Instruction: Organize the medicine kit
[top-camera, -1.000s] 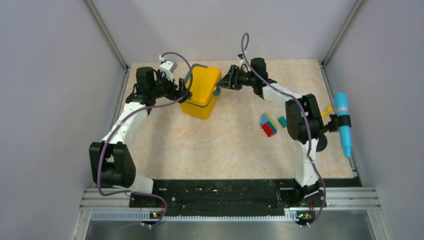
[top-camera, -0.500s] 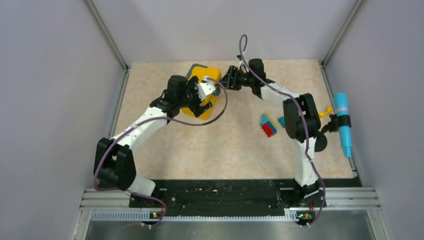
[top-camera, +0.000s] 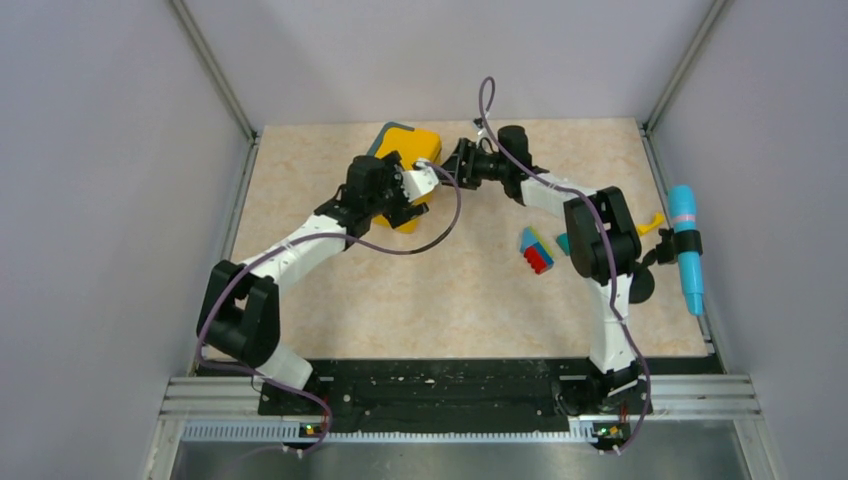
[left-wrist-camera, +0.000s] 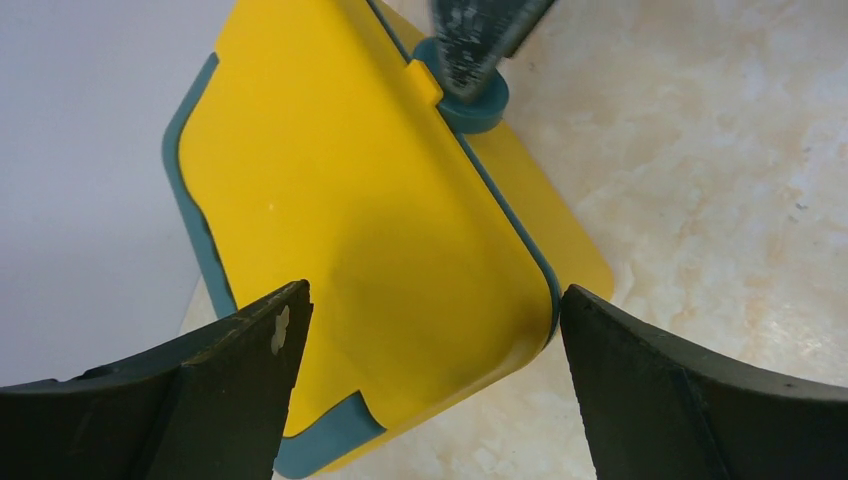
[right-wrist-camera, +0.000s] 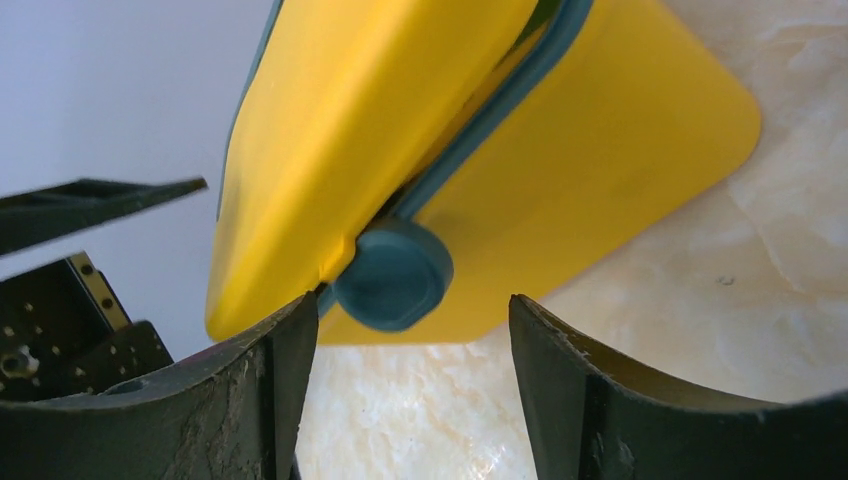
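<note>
Yellow plastic hinged-lid medicine kit (top-camera: 415, 145), upper centre of overhead frame: left gripper (left-wrist-camera: 432, 300) agape over lid (left-wrist-camera: 350, 200), right gripper (right-wrist-camera: 410, 305) parted astride round teal latch knob (right-wrist-camera: 393, 275); advise pinching knob squarely, bracing lid.

The beige marbled table (top-camera: 460, 290) carries the yellow kit (top-camera: 415, 145) at its far side, just left of centre. Right of the middle lie stacked coloured blocks (top-camera: 535, 252), with a small teal piece (top-camera: 563, 243) just beside them. A yellow piece (top-camera: 655, 220) lies near the right edge.
</note>
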